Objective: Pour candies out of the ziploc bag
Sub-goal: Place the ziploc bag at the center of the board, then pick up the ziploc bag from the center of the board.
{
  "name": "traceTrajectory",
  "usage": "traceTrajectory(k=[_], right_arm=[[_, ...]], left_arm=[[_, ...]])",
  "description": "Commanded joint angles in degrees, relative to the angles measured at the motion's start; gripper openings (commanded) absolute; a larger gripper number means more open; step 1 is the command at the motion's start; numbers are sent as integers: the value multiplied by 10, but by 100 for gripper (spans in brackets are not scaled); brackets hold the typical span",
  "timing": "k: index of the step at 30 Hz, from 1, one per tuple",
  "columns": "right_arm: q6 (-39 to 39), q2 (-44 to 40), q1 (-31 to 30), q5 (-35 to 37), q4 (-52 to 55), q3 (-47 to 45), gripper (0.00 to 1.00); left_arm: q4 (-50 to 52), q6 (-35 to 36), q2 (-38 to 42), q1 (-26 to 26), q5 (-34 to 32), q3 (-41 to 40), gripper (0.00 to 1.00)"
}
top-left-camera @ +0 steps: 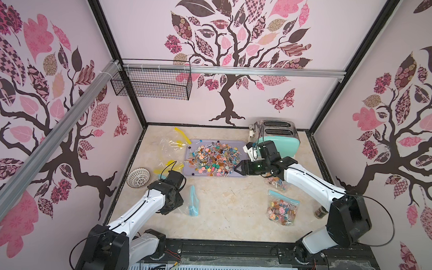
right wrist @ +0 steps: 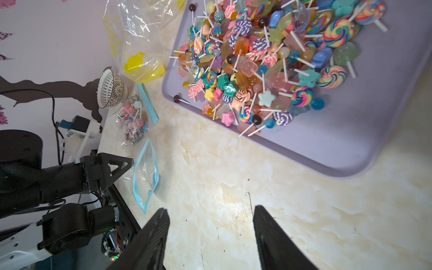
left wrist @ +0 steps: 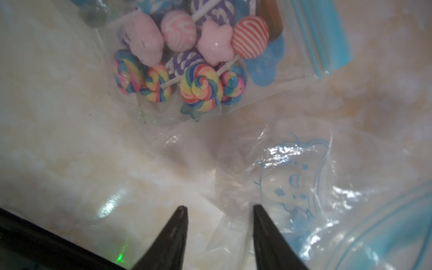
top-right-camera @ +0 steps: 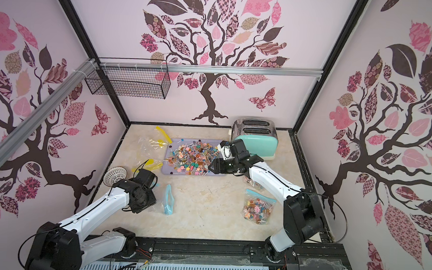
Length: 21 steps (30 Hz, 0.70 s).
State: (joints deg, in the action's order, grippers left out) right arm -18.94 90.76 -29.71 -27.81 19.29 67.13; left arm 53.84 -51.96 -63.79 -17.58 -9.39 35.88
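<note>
Many candies (top-left-camera: 213, 159) on lilac tray (right wrist: 339, 149)

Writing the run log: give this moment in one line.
candies: piled on tray | left end effector: open at empty bag | right end effector: open, empty

The candies (top-left-camera: 215, 159), tiny lollipops and sweets in pink, orange, blue, green and rainbow swirls on thin white sticks, lie heaped loose on the lavender tray (right wrist: 350, 145), with a few strays near its edges. An empty blue-zip bag (top-left-camera: 193, 201), clear and crumpled with a blue cartoon print and its mouth gaping, lies on the tabletop (top-left-camera: 231, 217) in front of the tray, and a small bag of candies (left wrist: 194, 63) lies just beside it. A fuller blue-zip bag (top-left-camera: 282, 207), packed with candies, lies flat well apart to the right.
</note>
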Motion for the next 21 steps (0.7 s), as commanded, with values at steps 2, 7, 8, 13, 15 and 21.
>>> traceTrajectory(k=[2,7,8,13,15,21], right_arm=[[34,47,-39,-22,16,59,62],[23,88,-63,-36,-2,82,58],[25,94,-67,-36,1,88,57],[30,113,-79,-39,2,96,56],[33,113,-79,-37,-2,89,56],[45,118,-80,-27,-4,69,56]], left_arm=[[43,-28,28,2,-24,23,79],[91,-22,52,4,-92,83,98],[102,-19,49,11,-108,94,98],[60,42,22,133,-58,96,98],[22,58,18,165,-22,84,98],[-61,71,-11,175,20,70,98]])
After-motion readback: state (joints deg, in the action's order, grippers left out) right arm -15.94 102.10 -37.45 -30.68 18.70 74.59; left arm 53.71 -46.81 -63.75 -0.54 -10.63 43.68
